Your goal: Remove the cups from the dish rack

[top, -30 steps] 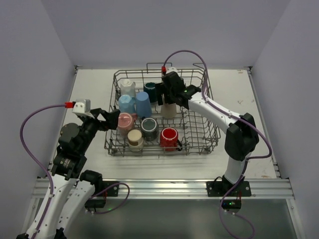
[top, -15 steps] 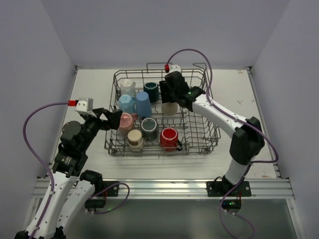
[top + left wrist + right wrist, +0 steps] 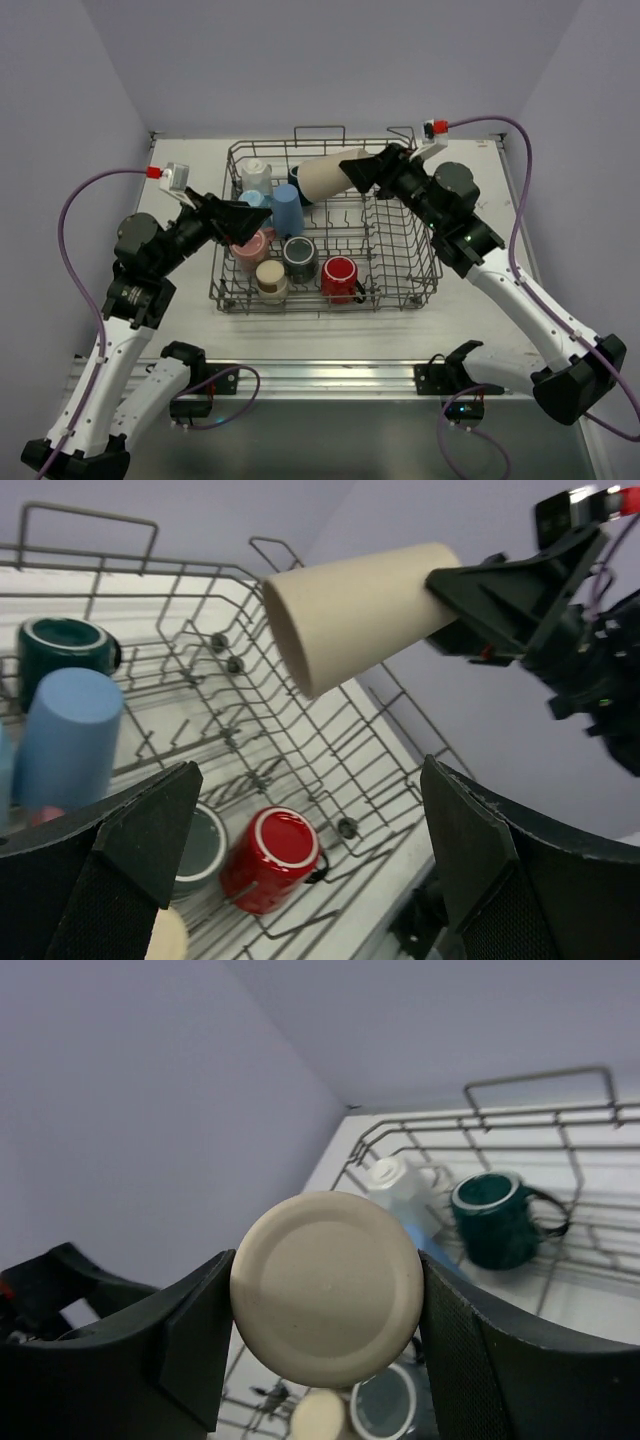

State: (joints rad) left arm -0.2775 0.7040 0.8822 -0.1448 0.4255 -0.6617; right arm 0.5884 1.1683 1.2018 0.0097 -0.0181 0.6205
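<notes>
I am gripping a beige cup [image 3: 322, 180] by its base in my right end effector [image 3: 352, 172], holding it on its side in the air above the far part of the dish rack [image 3: 425, 268], with its open mouth pointing toward my left arm. My left end effector [image 3: 243, 220] is hovering with its jaws spread wide and nothing between them, over the rack's left side near the pink cup [image 3: 250, 246]. The rack is sitting on the counter [image 3: 480, 200]. Sitting inside it are a red mug [image 3: 339, 276], a dark grey cup [image 3: 299, 257], a cream cup [image 3: 270, 276], a blue cup [image 3: 287, 210], a white mug [image 3: 256, 176] and a teal mug [image 3: 60, 652].
</notes>
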